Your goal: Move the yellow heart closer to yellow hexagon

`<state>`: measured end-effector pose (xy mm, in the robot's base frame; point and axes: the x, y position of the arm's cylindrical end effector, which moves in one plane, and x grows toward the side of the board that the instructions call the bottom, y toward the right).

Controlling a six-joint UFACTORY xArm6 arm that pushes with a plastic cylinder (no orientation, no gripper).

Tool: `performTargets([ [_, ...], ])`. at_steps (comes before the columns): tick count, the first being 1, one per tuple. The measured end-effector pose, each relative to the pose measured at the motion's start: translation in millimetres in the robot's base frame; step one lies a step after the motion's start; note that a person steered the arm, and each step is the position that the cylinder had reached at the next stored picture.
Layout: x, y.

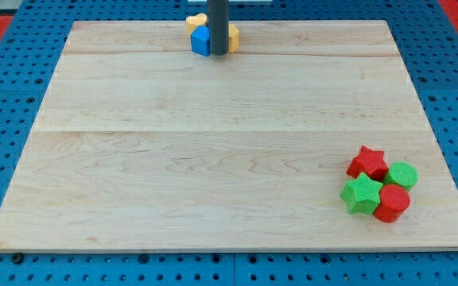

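Note:
My tip (219, 53) rests on the wooden board (213, 159) near the middle of its top edge. The dark rod rises straight up from it and out of the view's top. A blue block (201, 41) sits against the rod's left side. A yellow piece with rounded lobes, seemingly the yellow heart (196, 20), lies just above the blue block, left of the rod. Another yellow block, seemingly the yellow hexagon (234, 35), peeks out on the rod's right side. The rod hides part of each yellow block, so the gap between them cannot be made out.
Several blocks cluster at the board's lower right: a red star (367, 162), a round green block (402, 174), a green star (362, 194) and a red block (392, 202). A blue pegboard table (6, 95) surrounds the board.

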<state>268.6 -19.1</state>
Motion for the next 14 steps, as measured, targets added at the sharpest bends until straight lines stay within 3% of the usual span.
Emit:
performTargets([
  [1,0.0,0.0],
  [2,31.1,-5.8],
  [3,53.9,-74.3],
  [5,-6.3,-249.1],
  [6,-70.5,-278.9],
  [7,-77.3,-274.7],
  [9,-77.4,-180.5],
  [14,-75.8,-66.2],
])
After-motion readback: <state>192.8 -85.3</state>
